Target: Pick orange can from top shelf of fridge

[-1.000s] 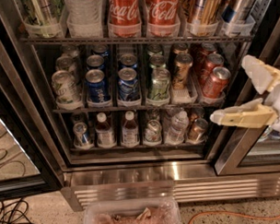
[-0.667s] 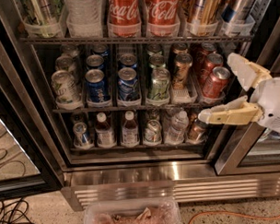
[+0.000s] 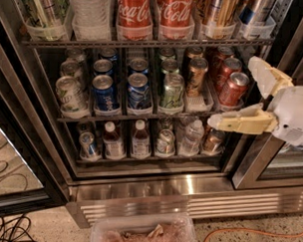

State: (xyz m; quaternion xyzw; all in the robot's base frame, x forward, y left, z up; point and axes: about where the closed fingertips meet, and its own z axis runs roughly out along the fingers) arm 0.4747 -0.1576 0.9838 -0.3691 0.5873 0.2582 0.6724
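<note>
The fridge (image 3: 189, 186) stands open with a dark interior and wire racks. The top shelf (image 3: 94, 42) holds red Coca-Cola cans (image 3: 133, 10) in clear trays. The orange can (image 3: 216, 9), shiny with gold tones, stands on that shelf right of the Coca-Cola cans, its top cut off by the frame edge. My gripper (image 3: 232, 92) is open and empty at the right, level with the middle rack, well below the orange can. One cream finger (image 3: 241, 122) points left and the other (image 3: 260, 74) points up.
The middle rack holds blue Pepsi cans (image 3: 105, 91), green cans, a brown-copper can (image 3: 197, 77) and red cans (image 3: 234, 88) close to my gripper. Bottles and cans fill the lowest rack. A plastic bin (image 3: 142, 232) and an orange cable (image 3: 247, 231) lie on the floor.
My gripper has moved left, closer to the fridge opening by the red cans on the middle rack. The cans have not moved.
</note>
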